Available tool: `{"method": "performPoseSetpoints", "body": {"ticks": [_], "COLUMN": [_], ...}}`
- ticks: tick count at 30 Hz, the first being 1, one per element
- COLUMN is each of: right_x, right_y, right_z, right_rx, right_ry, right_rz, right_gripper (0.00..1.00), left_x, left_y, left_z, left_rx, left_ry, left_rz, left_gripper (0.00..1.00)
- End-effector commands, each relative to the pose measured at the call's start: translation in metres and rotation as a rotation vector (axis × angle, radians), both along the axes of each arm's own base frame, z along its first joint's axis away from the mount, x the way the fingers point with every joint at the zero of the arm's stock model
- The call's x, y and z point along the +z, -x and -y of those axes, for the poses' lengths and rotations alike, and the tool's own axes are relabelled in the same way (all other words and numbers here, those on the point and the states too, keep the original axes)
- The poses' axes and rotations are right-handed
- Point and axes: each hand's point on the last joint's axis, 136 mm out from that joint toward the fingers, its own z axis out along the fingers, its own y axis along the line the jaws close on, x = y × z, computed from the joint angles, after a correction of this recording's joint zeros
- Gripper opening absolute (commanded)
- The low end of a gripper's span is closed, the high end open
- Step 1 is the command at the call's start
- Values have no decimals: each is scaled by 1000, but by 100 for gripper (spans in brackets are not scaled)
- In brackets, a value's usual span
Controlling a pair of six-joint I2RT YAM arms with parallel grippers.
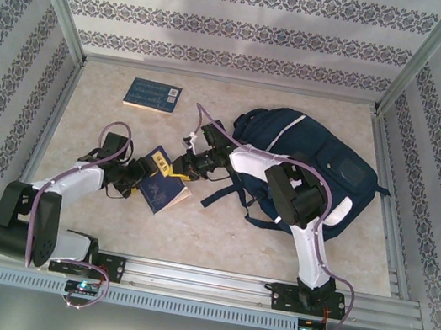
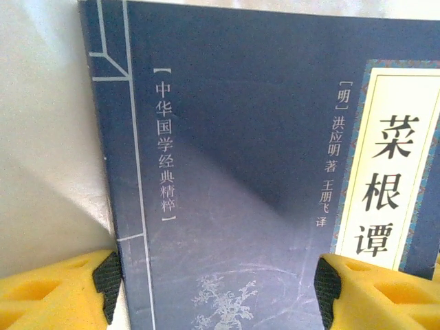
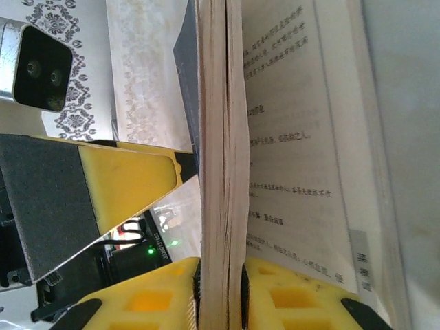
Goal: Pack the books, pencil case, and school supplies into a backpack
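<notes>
Dark blue book [image 1: 163, 192]: located just left of backpack [image 1: 323, 162]; part of page block clamped by right gripper [image 3: 220, 289]; left gripper [image 2: 218, 292] spread astride cover, nothing grasped. Risk: loose pages fanned open, book slipped on lift

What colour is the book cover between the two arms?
The book is dark blue with a pale label; clearest in left wrist view.

Top view looks down; wrist views close on book [image 2: 240, 172].
</notes>
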Motion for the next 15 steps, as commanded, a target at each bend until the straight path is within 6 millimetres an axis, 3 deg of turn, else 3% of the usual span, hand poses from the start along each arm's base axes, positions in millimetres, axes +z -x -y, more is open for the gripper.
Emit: {"method": "performPoseSetpoints", "body": {"ticks": [1, 5, 9, 15], "right_x": [7, -4, -4, 12], "right_y": [10, 7, 8, -13], "right_z": [-17, -18, -20, -6], "right_rx": [49, 41, 50, -34], "right_ry": [-40, -15, -22, -74], "right_rz": [-13, -17, -13, 5], "right_gripper": [23, 17, 1, 0], "left_x": [10, 18, 33, 62], "left_y": [0, -1, -2, -1], "left_z": [6, 7, 6, 1], "left_rx": [-35, -37, -37, -50], "left_ry": [11, 14, 10, -24], "left_rz": [25, 41, 79, 129], "left_gripper": [75, 75, 76, 78]}}
